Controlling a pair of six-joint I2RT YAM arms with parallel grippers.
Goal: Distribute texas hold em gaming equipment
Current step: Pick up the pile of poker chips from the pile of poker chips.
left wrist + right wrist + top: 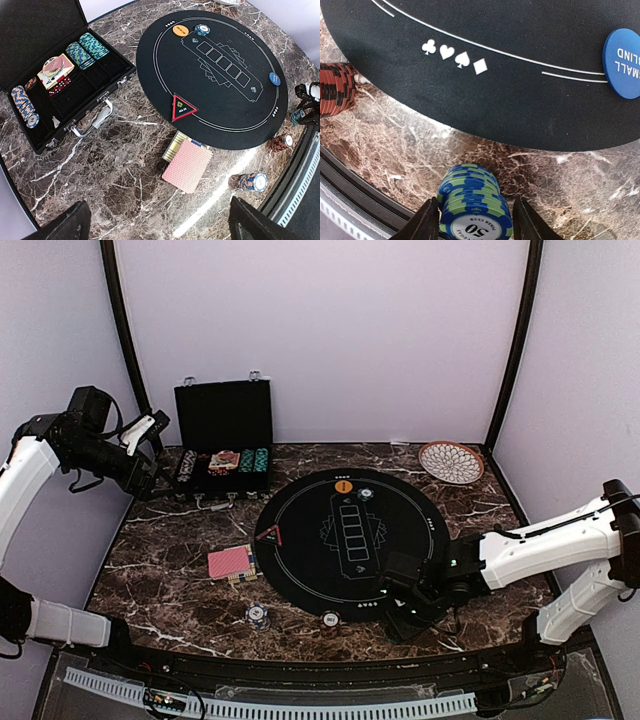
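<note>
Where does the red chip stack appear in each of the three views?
Top external: red stack, bottom centre, just below the mat.
Left wrist: right side, just off the mat's rim.
Right wrist: left edge, partly cut off, beside the mat.
Shared landmark: the round black mat.

The table (pixel 100 165) looks like polished dark marble, glossy enough to throw back a streak of light. Just ahead of the right gripper (pixel 476 227) the round mat (pixel 495 95) is matt black, faintly fuzzy like felt. The chip stack (pixel 472 200) between its jaws looks like smooth hard plastic, and the blue disc (pixel 625 62) further out has a smooth, slightly shiny plastic face.
</note>
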